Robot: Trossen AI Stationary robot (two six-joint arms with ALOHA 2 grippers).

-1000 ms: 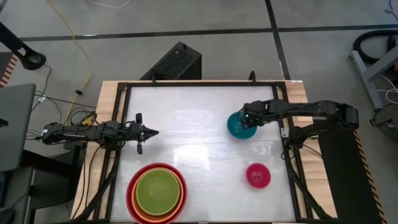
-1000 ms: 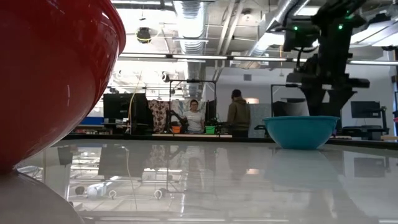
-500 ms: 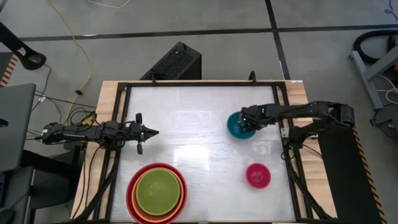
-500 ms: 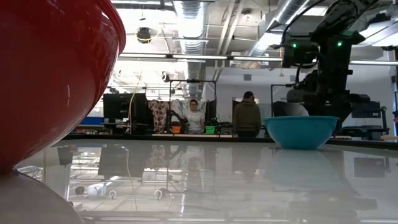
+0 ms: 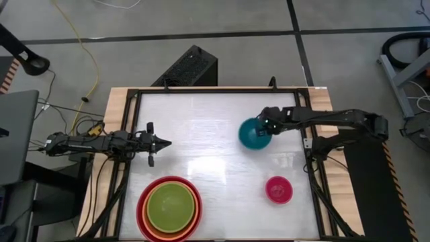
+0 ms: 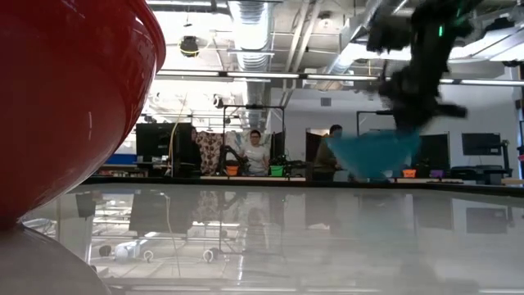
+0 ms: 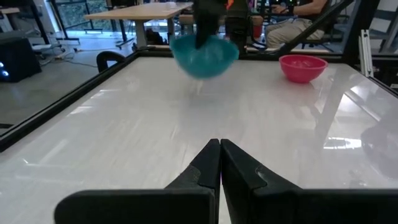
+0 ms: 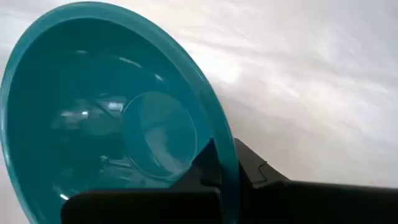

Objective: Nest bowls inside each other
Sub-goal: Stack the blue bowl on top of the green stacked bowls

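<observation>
The teal blue bowl (image 5: 254, 134) hangs above the table's far right part, with my right gripper (image 5: 268, 126) shut on it. It also shows blurred in the low view (image 6: 375, 154) and in the left wrist view (image 7: 204, 55). The magenta pink bowl (image 5: 279, 189) stands upright on the table near the right edge. At the near left, the lime green bowl (image 5: 168, 206) sits inside the orange one, and that inside the red bowl (image 5: 142, 210). My left gripper (image 5: 164, 142) waits shut at the table's left edge. My right gripper pinches the teal bowl's rim (image 8: 224, 137) on the side toward the table's right edge. One finger (image 8: 205, 165) is inside the bowl and the other (image 8: 252, 165) outside its wall. The fingers slant down from the right. The bowl is lifted clear of the table and tilted.
A black frame (image 5: 215, 89) runs around the white tabletop. The red bowl's wall (image 6: 65, 98) fills the left of the low view. People stand in the room beyond the table's far side. Open tabletop (image 5: 201, 134) lies between the two arms.
My right gripper has shut on the teal bowl's rim and risen. The bowl, which stood upright on the table, is now lifted clear, tilted, and shifted a little toward the table's left.
</observation>
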